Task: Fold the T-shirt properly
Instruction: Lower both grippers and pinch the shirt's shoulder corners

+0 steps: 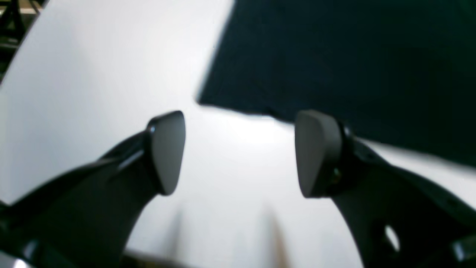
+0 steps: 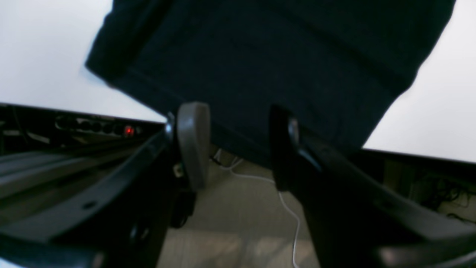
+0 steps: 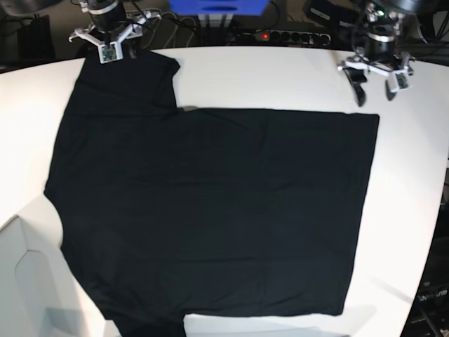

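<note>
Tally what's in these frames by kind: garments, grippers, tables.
Garments: 1, the black T-shirt
Grippers: 2, the left gripper and the right gripper
Tables: 1, the white table
Total: 4

Your base camera sits high and looks steeply down on most of the white table (image 3: 280, 77), far enough back to take in the full spread T-shirt (image 3: 210, 210) and both arms at the top edge of the frame. Your left wrist camera rides close behind the left gripper (image 1: 240, 152), looking past its pads at bare tabletop and a shirt corner in the upper right of its frame. Your right wrist camera looks past the right gripper (image 2: 238, 145) from beyond the table edge, with floor at the bottom. All three views share the shirt's far edge; both wrist views are blurred.
</note>
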`<state>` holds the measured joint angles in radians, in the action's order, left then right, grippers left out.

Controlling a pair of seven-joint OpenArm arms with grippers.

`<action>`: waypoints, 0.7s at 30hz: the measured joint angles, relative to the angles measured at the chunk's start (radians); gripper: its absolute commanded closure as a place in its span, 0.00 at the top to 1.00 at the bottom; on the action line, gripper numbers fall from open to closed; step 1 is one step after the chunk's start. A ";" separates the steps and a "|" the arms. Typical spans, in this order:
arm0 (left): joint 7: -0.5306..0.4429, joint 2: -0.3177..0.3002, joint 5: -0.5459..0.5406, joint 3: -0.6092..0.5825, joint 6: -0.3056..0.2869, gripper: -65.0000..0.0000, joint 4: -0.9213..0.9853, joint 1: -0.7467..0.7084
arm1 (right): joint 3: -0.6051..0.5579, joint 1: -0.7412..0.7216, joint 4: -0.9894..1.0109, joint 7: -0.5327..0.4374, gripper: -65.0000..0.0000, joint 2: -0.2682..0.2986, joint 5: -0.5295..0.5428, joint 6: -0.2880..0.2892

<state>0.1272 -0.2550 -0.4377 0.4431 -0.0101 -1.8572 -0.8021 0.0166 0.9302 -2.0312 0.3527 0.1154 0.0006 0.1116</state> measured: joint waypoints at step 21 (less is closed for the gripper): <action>-0.005 0.008 -0.008 0.019 -0.099 0.68 0.423 0.335 | 0.034 -0.084 0.002 0.108 0.41 0.003 0.000 0.005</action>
<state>0.1226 -0.2466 -0.4461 0.4622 -0.1093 -1.4338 -0.4671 0.0502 0.8459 -2.0296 0.4606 0.1184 0.0006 0.1162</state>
